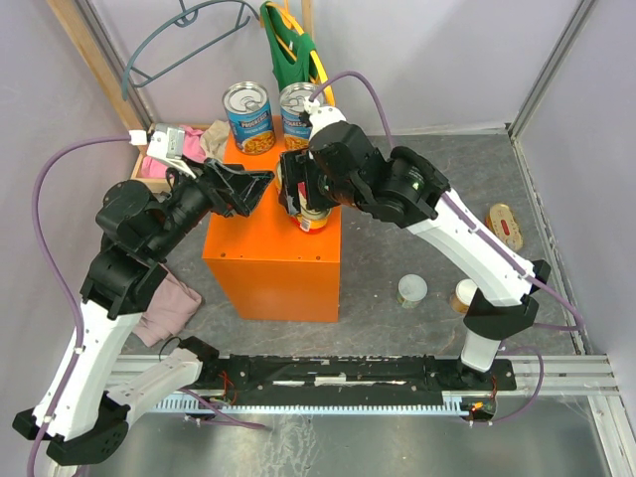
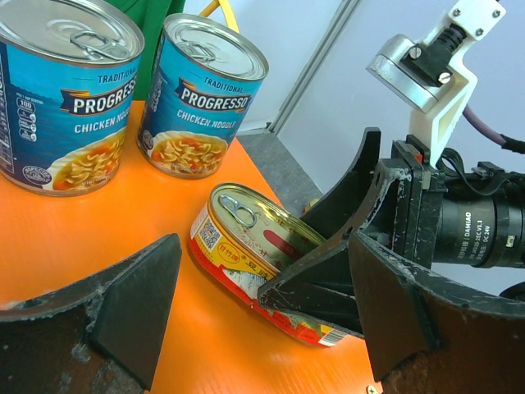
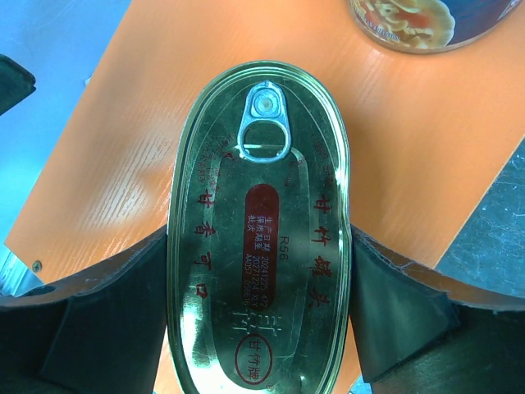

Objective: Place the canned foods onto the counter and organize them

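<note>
The orange counter box (image 1: 260,260) stands mid-table. Two tall blue cans (image 1: 248,116) (image 1: 295,111) stand side by side at its back edge, and both show in the left wrist view (image 2: 61,98) (image 2: 201,94). My right gripper (image 1: 304,204) is open around a flat oval yellow-red tin (image 3: 258,222), lid up, at the counter's right edge. The tin also shows in the left wrist view (image 2: 246,246), lying on the orange top. My left gripper (image 1: 260,187) is open and empty over the counter, just left of that tin. A second oval tin (image 1: 505,226) and two small white-lidded cans (image 1: 412,290) (image 1: 465,295) lie on the grey table at right.
A wooden tray of clothes (image 1: 164,154) sits left of the counter. A pink cloth (image 1: 171,306) lies by the left arm. A green garment (image 1: 288,45) and a hanger (image 1: 184,40) hang at the back wall. Walls close in the sides.
</note>
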Robot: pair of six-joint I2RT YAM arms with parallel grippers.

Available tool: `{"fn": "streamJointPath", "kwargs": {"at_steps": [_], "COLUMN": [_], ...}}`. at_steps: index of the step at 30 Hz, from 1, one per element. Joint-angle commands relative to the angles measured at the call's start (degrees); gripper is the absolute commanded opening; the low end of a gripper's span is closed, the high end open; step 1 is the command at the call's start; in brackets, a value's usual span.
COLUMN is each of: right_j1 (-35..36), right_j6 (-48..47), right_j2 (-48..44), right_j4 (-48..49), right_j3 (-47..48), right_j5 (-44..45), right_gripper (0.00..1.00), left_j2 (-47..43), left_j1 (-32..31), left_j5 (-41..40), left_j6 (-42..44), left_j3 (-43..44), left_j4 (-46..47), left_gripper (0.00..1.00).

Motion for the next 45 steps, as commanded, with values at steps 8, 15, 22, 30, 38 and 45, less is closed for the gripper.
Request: {"fn": "streamJointPath", "kwargs": {"at_steps": [8,15,22,30,38,45], "right_j1": [0.77,1.33,2.36,2.89,2.86,2.89], "right_j6": [-0.56,-1.47,-3.28,-5.44,-7.14,-8.45], "right_j2": [0.08,0.53,0.13,-0.66,-3.43,-7.23], "right_j4": [-0.03,-0.04,0.38,0.66,1.81,4.17], "right_j3": [-0.45,1.01,2.79,4.19,3.49,0.46], "right_j5": [1.39,2.31,4.51,7.22,10.2,12.37], "right_gripper": [0.9,0.99,0.99,1.0,0.96,0.9], "left_j2": [-0.64,-0.71,-1.0,-0.34,1.13,2.53], "left_j1": [0.02,0.05,0.06,0.07,0.07,0.01], "left_j5": [-0.84,-1.09,-3.32,-4.37,-3.92,-3.79], "left_j6": [1.04,1.3,1.48,1.48,1.38,1.39], "left_j3": [-0.02,-0.1,0.06,0.76,1.0,1.2], "left_j4": [1.81,1.8,1.79,1.38,0.68,0.22], "left_gripper": [0.9,0.91,0.91,0.91,0.91,0.9]}}
